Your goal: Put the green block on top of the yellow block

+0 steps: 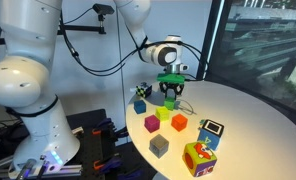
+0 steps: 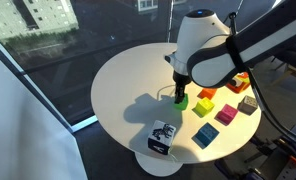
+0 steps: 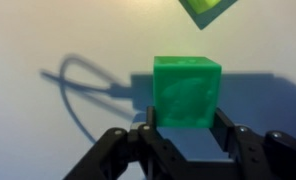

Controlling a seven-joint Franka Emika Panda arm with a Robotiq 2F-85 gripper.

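Green block (image 3: 188, 90) sits clamped in the gripper (image 3: 186, 126) (yellow block (image 3: 208, 10) lies just beyond).

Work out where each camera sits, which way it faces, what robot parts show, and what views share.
An exterior view: beside the round table, looking across it; the arm and gripper show.
An exterior view: high, looking down on the table; only end links and gripper.
Wrist view: faces down past the gripper onto the green block.
Shared: the gripper, in all three.
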